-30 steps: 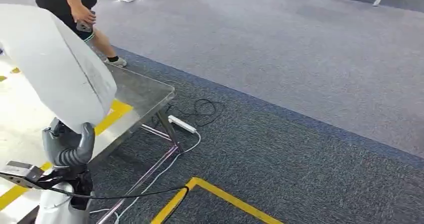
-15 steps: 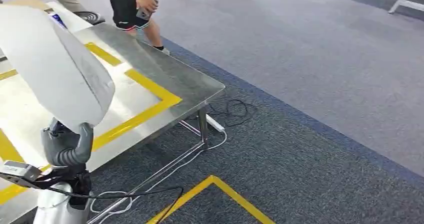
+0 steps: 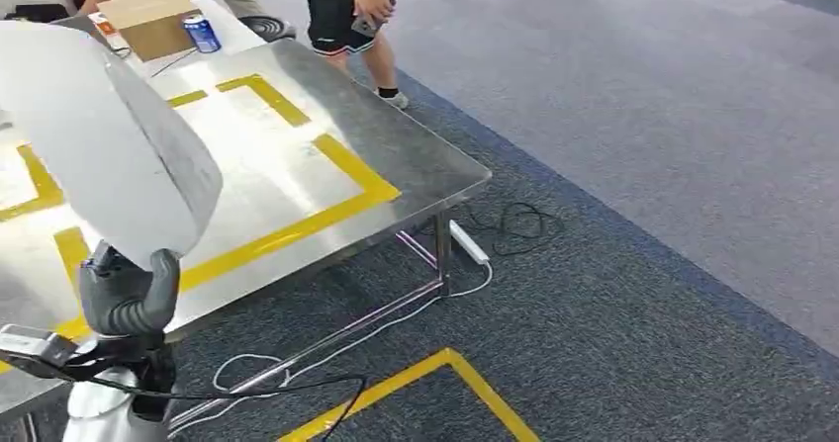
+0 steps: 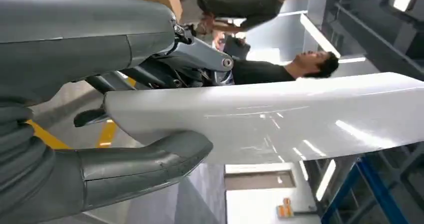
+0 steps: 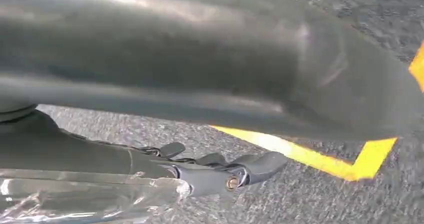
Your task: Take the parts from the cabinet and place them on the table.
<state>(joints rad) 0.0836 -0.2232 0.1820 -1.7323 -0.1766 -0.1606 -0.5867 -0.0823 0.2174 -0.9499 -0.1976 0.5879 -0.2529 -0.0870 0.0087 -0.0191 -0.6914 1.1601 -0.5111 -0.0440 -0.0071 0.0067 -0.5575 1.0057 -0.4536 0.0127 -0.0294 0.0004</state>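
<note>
The steel table (image 3: 396,155), marked with yellow tape lines, filled the left of the head view, standing on dark grey carpet (image 3: 613,323) that gave way to a paler strip beyond. Above the table's near edge the large white curved panel (image 3: 99,135), the part being carried, was held upright and clear of the tabletop; the left hand (image 3: 124,294) gripped it at its lower end, thumb (image 4: 145,166) along one face and the darker fingers (image 4: 150,76) across the other. The right hand (image 5: 220,176) hung over the carpet beside a yellow floor line (image 5: 320,159); its fingers lay loosely extended with nothing between them, and clear plastic wrap showed near its wrist. A person in black shorts (image 3: 346,12) stood at the table's far side. A cardboard box (image 3: 148,17) sat at the far corner, with a blue can (image 3: 203,35) just beside it. A white power strip (image 3: 468,241) and its cables lay on the carpet near the table leg.
</note>
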